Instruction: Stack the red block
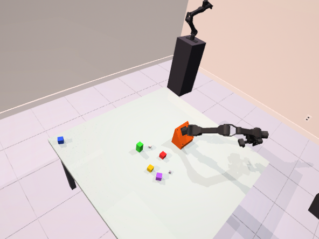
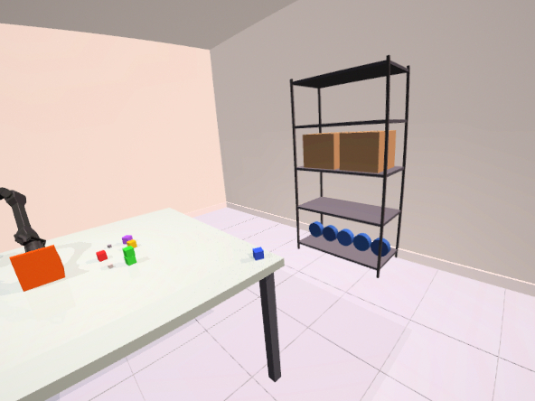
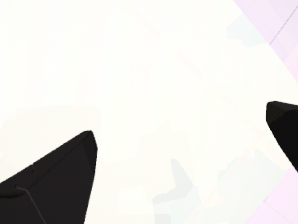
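My fingers are spread wide, nothing between them, hanging over the table near its right edge, well away from the blocks. Red block sits on the table mid-surface, just right of the green tower, apart from it. Tower stands upright, two green cubes high in the exterior view. Wrist view shows only table under my fingertips.

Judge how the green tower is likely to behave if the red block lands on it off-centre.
The green tower looks like two small cubes stacked, so it is probably apt to tip or shear at the seam. Its flat top should hold the red block if centred. Both seem rigid and unlikely to roll.
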{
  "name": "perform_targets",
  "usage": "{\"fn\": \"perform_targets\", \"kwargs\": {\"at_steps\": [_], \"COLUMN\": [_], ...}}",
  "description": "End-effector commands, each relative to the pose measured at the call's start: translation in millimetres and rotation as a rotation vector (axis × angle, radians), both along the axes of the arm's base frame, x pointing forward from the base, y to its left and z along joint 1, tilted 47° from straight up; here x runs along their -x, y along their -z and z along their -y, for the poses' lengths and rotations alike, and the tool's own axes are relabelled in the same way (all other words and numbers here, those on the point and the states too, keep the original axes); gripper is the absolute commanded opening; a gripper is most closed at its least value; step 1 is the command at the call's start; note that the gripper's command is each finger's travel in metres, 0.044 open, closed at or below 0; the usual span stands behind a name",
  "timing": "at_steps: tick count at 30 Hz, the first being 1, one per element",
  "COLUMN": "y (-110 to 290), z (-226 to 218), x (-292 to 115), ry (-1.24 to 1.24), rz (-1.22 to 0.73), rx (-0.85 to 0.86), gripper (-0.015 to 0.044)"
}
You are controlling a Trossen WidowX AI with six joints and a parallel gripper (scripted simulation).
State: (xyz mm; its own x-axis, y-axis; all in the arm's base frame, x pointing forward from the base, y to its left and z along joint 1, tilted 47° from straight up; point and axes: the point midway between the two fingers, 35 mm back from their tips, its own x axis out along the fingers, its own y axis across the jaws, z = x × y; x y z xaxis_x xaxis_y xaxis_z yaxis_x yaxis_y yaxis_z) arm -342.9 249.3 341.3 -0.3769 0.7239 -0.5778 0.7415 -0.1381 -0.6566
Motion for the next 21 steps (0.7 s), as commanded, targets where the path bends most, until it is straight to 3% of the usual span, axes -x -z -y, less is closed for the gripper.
{"fn": "perform_targets", "kwargs": {"at_steps": [1, 8, 21], "y": [0.0, -1.8, -16.2], "z": [-0.6, -30.9, -110.5], "x": [-0.4, -26.0, -125.1], "ry": [0.002, 0.130, 0.473], "rz": [-0.001, -0.081, -0.299], "rx": [0.001, 0.026, 0.023], "gripper": [0.0426, 0.0440, 0.0440]}}
